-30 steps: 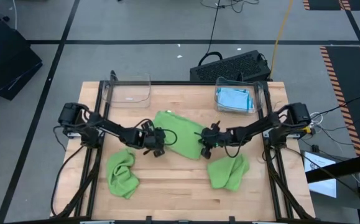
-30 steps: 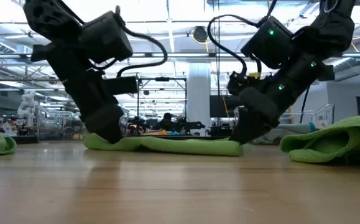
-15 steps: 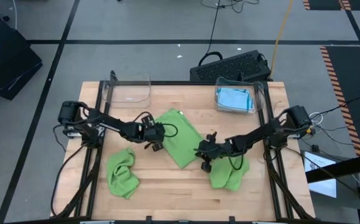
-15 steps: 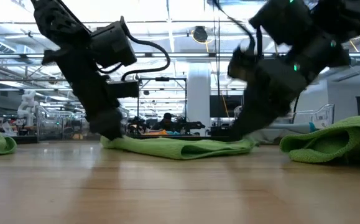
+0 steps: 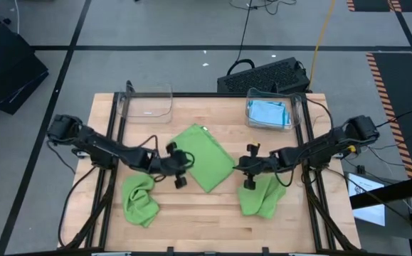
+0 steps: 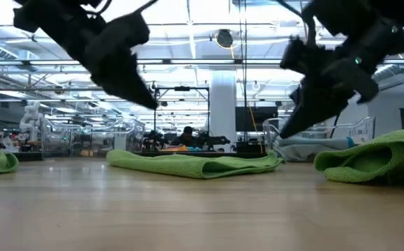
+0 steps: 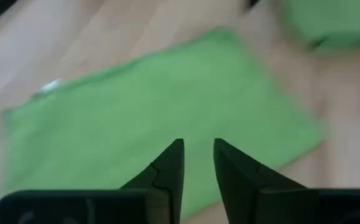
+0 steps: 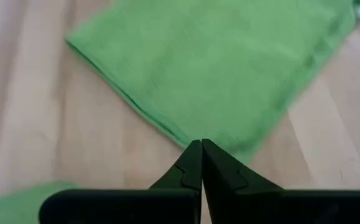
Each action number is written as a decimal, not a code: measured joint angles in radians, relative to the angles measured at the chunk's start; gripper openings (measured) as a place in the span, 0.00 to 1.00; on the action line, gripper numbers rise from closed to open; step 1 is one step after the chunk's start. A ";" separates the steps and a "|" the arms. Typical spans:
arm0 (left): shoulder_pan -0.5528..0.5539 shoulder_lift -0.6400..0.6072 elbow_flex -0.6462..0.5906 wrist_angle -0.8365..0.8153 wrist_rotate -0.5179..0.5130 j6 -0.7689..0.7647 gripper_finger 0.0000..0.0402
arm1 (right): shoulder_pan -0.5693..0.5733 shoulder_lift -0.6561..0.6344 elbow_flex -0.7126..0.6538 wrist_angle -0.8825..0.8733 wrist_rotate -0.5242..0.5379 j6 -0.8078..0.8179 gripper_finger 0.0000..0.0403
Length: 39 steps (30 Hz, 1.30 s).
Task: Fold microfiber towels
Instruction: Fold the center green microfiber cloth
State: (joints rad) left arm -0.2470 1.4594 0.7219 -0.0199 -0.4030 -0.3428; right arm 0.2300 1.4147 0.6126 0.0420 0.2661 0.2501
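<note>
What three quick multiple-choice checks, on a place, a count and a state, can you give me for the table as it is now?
1. Where is the light blue towel?
A. in the clear bin at the table's far right
B. flat at mid-table
C. under the left claw

2. How many lime green towels show in the high view?
A. one
B. two
C. three

3. How are the right claw's fingers?
A. wide open
B. shut, holding nothing
C. shut on a towel

Answers: 1 A, blue cloth lies inside the bin. 2 C, one flat, two crumpled. 3 B, the fingertips meet above the flat towel.
</note>
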 joint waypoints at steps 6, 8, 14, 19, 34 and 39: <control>-0.079 0.153 0.003 0.258 -0.002 -0.088 0.23 | -0.034 0.075 -0.031 0.128 -0.012 -0.018 0.00; -0.077 0.204 -0.001 0.278 -0.013 -0.111 0.23 | -0.042 0.103 -0.025 0.209 -0.038 -0.034 0.00; -0.037 0.349 0.004 0.279 0.036 -0.217 0.23 | -0.073 0.122 -0.022 0.261 -0.053 -0.056 0.00; -0.012 0.379 0.009 0.248 0.052 -0.234 0.23 | -0.118 0.137 -0.023 0.140 -0.056 -0.007 0.00; 0.038 0.369 0.003 0.233 -0.023 -0.025 0.23 | 0.015 0.258 -0.020 0.297 -0.245 0.320 0.00; 0.048 0.327 0.001 0.210 0.048 0.051 0.23 | 0.021 0.245 -0.021 0.300 -0.245 0.317 0.00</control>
State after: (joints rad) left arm -0.1994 1.7869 0.7226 0.1905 -0.3551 -0.2922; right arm 0.2508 1.6595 0.5915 0.3423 0.0212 0.5669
